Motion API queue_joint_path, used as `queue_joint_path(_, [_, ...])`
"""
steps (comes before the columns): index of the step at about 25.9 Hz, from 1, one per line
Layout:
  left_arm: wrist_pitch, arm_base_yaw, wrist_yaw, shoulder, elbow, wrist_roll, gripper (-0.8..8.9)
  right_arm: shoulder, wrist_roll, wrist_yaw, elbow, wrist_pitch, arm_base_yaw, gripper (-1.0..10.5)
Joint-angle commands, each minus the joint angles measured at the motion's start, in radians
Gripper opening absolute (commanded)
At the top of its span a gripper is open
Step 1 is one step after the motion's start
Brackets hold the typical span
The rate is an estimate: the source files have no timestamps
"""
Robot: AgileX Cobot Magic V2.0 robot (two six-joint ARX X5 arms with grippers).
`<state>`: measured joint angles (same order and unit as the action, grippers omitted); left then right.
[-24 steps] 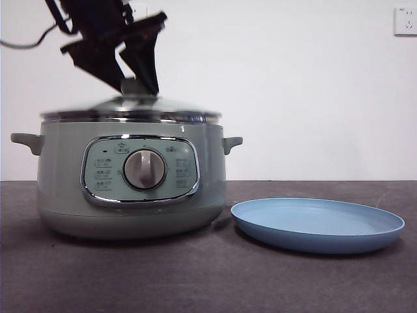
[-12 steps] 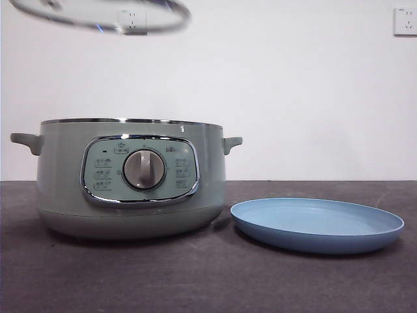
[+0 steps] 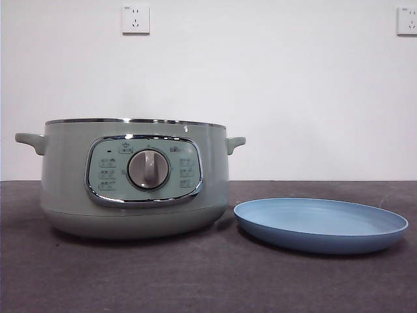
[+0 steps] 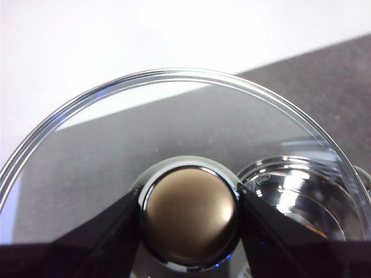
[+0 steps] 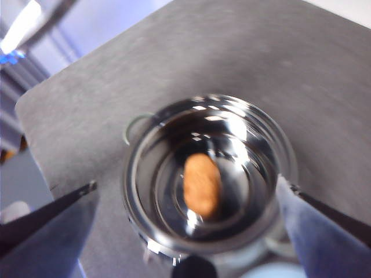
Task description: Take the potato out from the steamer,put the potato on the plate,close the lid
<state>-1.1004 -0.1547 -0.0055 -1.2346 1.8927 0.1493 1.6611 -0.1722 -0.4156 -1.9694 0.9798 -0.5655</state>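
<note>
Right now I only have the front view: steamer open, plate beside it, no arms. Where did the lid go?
Observer: The left gripper holds the lid by its knob, lifted off the steamer.
Operator: Is the potato inside?
Observer: Yes, the potato lies on the pot's floor, near the middle.
Operator: And the right gripper?
Observer: The right gripper is above the open pot, jaws spread wide, holding nothing.

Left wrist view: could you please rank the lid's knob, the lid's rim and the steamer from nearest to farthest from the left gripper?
1. Lid's knob: clamped between the left gripper's jaws.
2. Lid's rim: arcing around the knob, clear of the jaws.
3. Steamer: beyond the lid, seen through its glass, off to one side.
</note>
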Motion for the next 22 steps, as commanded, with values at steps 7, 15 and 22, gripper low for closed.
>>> queue_joint_path(7, [-0.073,0.013,0.007,0.145,0.015,0.013,-0.08,0.369,-0.115,0.153,-0.245,0.032,-0.151,4.7])
queue_joint_path(15, [-0.098,0.013,0.008,0.158,0.015,0.012,-0.08,0.571,-0.153,0.217,-0.245,0.032,-0.201,4.7])
queue_joint_path(22, [-0.098,0.013,0.008,0.158,0.014,0.012,-0.08,0.659,-0.159,0.243,-0.245,0.048,-0.201,4.7])
